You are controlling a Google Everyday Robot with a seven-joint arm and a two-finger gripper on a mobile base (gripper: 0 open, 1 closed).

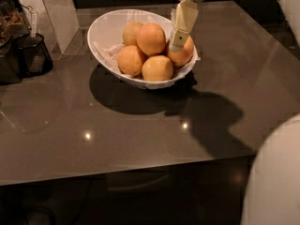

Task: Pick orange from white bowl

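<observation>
A white bowl (105,29) lined with crumpled white paper stands on the far part of a dark glossy table (140,135). It holds several oranges in a pile. One orange (151,39) sits on top, and another orange (185,55) lies against the bowl's right rim. My gripper (178,43) comes down from the top edge of the view. Its cream-coloured tip rests at the upper left side of the right-hand orange and partly covers it.
A dark mesh container (33,55) and other dark items stand at the table's left edge. A pale pillar (51,8) rises behind them. A white rounded part of the robot (276,177) fills the lower right corner. The table's front edge (140,170) runs across below.
</observation>
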